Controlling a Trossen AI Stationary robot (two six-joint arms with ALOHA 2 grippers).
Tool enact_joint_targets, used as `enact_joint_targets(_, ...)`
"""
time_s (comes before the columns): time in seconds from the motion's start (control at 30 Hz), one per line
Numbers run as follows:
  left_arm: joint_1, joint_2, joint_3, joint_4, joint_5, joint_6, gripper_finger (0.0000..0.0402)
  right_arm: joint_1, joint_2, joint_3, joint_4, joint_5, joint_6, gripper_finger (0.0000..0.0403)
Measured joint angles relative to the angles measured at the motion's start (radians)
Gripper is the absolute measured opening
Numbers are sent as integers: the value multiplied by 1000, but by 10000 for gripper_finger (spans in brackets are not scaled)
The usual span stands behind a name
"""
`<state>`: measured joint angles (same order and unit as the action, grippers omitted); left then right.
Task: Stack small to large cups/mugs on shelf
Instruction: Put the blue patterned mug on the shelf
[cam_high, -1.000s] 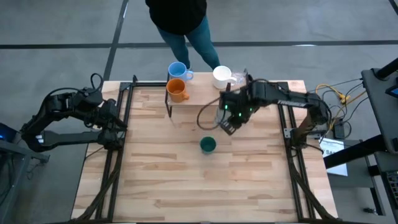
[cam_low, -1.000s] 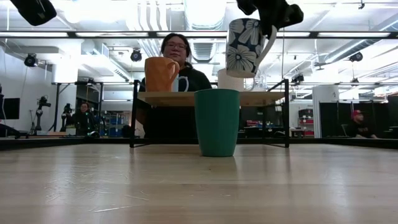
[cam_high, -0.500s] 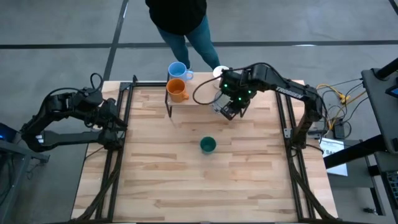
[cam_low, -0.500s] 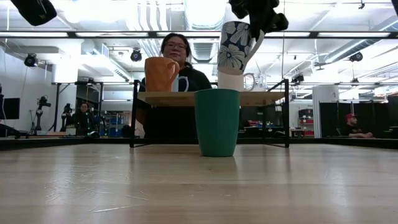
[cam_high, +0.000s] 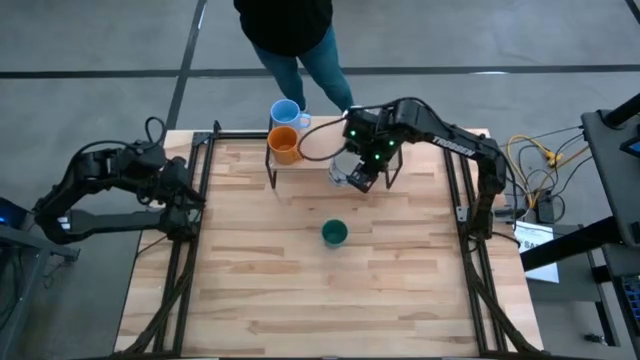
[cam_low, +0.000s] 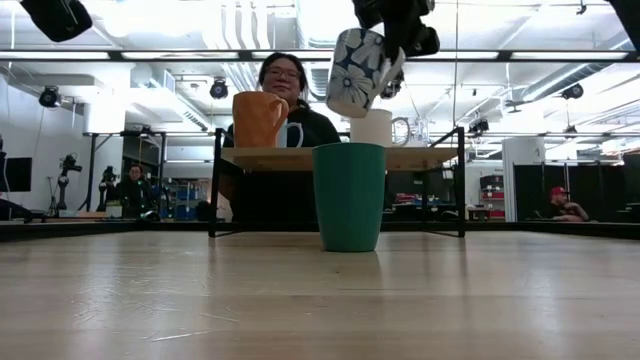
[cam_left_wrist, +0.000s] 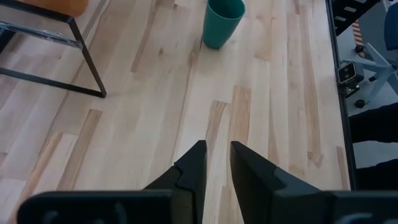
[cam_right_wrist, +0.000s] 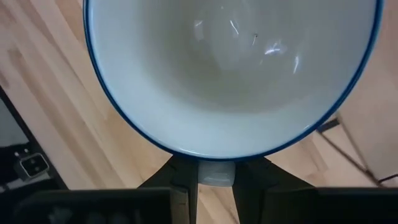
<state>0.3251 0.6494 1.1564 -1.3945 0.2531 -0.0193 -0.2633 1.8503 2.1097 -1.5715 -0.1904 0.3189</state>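
Note:
My right gripper is shut on a white mug with a dark flower pattern, held high above the shelf; from above, the mug shows beside the gripper. On the shelf stand an orange mug, a light blue mug behind it, and a white mug. A dark green cup stands on its base on the table, in front of the shelf. My left gripper hangs at the table's left edge, a narrow gap between its fingers and nothing in it. My right gripper pinches the flowered mug's handle between its two fingers. The fingers come from above, pointing steeply down. The mug hangs below them, lifted clear and tilted, its mouth toward the gripper.
A person stands just behind the table's far edge, behind the shelf. The shelf's black legs stand on the tabletop. Black frame rails run along both table sides.
My right gripper has carried the flowered mug toward the table's far edge and then toward its left, a little upward, from beside the green cup to over the shelf. The wrist has rolled and the mug tilts more than before. My left arm has kept still.

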Motion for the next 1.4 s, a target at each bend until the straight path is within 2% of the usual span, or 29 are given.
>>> enact_joint_targets(0.2, 0, 21, 0, 1, 0, 0, 57, -39, 11, 81, 1, -48, 43, 57)
enact_joint_targets(0.37, 0, 38, 0, 4, 0, 0, 57, -63, 7, 87, 1, -47, 51, 57)
enact_joint_targets(0.7, 0, 41, 0, 3, 0, 0, 57, -105, -7, 17, 1, -24, 95, 57)
enact_joint_targets(1.1, 0, 42, 0, 2, 0, 0, 57, -143, -108, -52, 1, 38, 151, 57)
enact_joint_targets(1.4, 0, 42, 7, 1, 0, 1, 57, -156, -160, -130, 2, 26, 163, 57)
